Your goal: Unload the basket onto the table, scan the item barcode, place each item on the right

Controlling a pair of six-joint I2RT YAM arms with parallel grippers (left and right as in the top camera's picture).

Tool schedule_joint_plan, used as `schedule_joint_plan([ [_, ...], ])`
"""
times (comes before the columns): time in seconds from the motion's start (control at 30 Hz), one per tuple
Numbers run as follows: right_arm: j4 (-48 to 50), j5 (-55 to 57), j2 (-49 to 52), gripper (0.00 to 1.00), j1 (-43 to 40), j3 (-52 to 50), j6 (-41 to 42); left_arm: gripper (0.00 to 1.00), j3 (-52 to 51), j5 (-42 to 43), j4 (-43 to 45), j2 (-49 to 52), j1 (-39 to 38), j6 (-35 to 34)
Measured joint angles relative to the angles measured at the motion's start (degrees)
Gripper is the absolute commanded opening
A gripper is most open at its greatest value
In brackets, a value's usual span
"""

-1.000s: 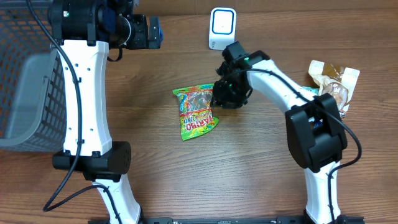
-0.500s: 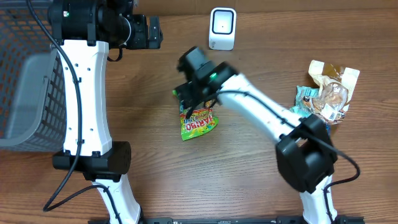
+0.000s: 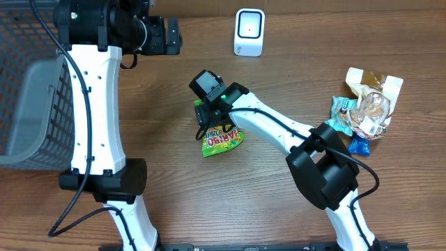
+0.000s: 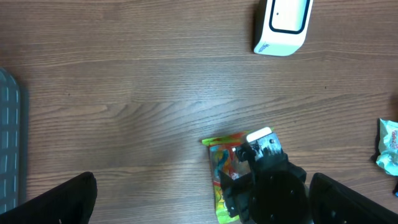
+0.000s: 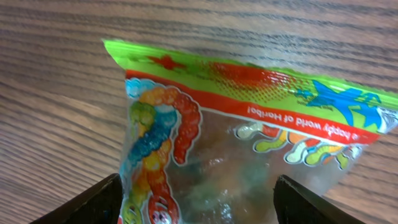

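— Green-and-red gummy bag (image 3: 221, 137): where does it lie?
— Flat on the wooden surface (image 3: 279, 202), near the middle, on the robot's side of the white scanner (image 3: 249, 31).
— And the right jaws?
— Directly over the bag, spread wide, one finger (image 5: 93, 200) at each side, not closed on it.
— The left jaws?
— Wide apart too, at the far side, well apart from the bag, holding nothing.
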Motion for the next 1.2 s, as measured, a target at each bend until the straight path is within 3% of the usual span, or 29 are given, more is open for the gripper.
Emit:
schedule_joint_plan([
  [0.13, 2.7, -1.1, 2.2, 0.77, 0.0, 0.0, 0.7, 1.0, 0.0, 0.0, 0.0, 0.0, 0.0, 0.0],
  [0.17, 3.3, -1.4, 2.7, 0.7, 0.0, 0.0, 0.9, 1.0, 0.0, 0.0, 0.0, 0.0, 0.0, 0.0],
  [0.23, 3.6, -1.5, 2.9, 0.51, 0.0, 0.0, 1.0, 1.0, 0.0, 0.0, 0.0, 0.0, 0.0, 0.0],
  [0.27, 3.9, -1.9, 3.1, 0.16, -0.1, 0.0, 1.2, 1.0, 0.0, 0.0, 0.0, 0.0, 0.0, 0.0],
  [0.3, 4.0, -2.0, 3.1, 0.04, -0.1, 0.0, 1.2, 1.0, 0.0, 0.0, 0.0, 0.0, 0.0, 0.0],
  [0.53, 1.6, -4.8, 3.1, 0.04, -0.8, 1.5, 2.6, 1.0, 0.0, 0.0, 0.0, 0.0, 0.0, 0.0],
  [0.67, -6.1, -9.6, 3.0, 0.04, -2.5, 3.3, 2.3, 1.0, 0.0, 0.0, 0.0, 0.0, 0.0, 0.0],
  [0.83, -11.7, -30.3, -0.3, 0.04, -12.3, 3.7, -2.3, 1.0, 0.0, 0.0, 0.0, 0.0, 0.0, 0.0],
  [0.97, -12.6, -56.8, -5.9, 0.04, -28.2, 5.5, -8.0, 1.0, 0.0, 0.0, 0.0, 0.0, 0.0, 0.0],
  [1.2, -17.4, -81.5, -7.0, 0.04, -36.7, 6.0, -18.1, 1.0, 0.0, 0.0, 0.0, 0.0, 0.0, 0.0],
])
